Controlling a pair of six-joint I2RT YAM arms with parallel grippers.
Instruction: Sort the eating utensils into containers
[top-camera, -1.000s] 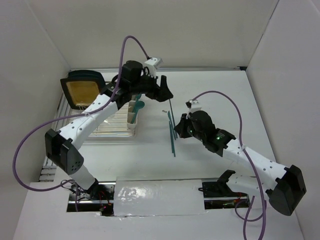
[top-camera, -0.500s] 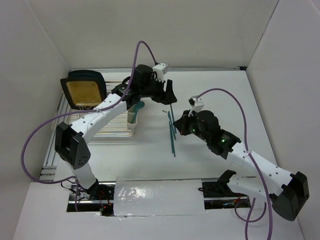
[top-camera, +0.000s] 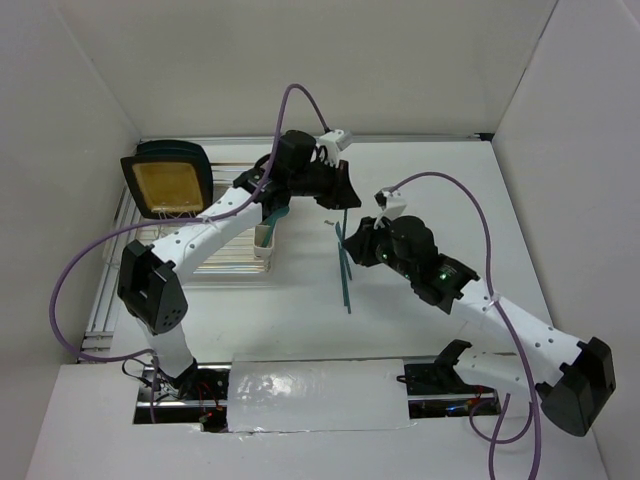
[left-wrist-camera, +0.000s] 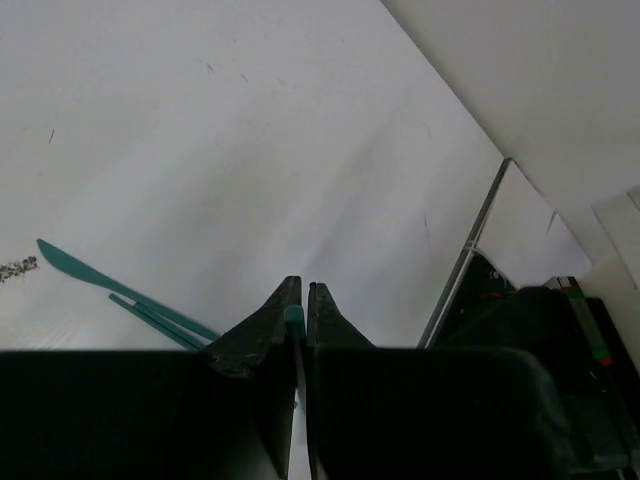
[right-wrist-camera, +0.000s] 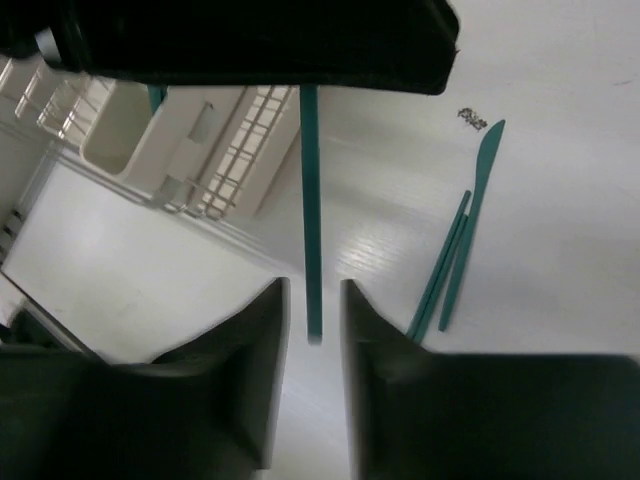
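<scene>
A slim teal utensil (right-wrist-camera: 309, 200) hangs above the table, its top end pinched in my left gripper (left-wrist-camera: 298, 300), which is shut on it. Its lower end sits between the fingers of my right gripper (right-wrist-camera: 313, 300), which stands open and does not touch it. In the top view the left gripper (top-camera: 341, 196) is just above the right gripper (top-camera: 350, 243). A teal knife (right-wrist-camera: 478, 190) and two more slim utensils (right-wrist-camera: 440, 265) lie side by side on the table (top-camera: 345, 272). The cream containers (top-camera: 265, 240) stand left of the grippers with teal utensils (top-camera: 276, 212) inside.
A wire dish rack (top-camera: 195, 255) lies left of the containers. The tan-and-black board (top-camera: 165, 183) leans at its far left end. A small dark speck (right-wrist-camera: 470, 118) lies by the knife tip. White walls close in the table on three sides.
My left gripper swung right and shut on the top of the utensil. My right gripper, which was shut on it, has opened and let go.
</scene>
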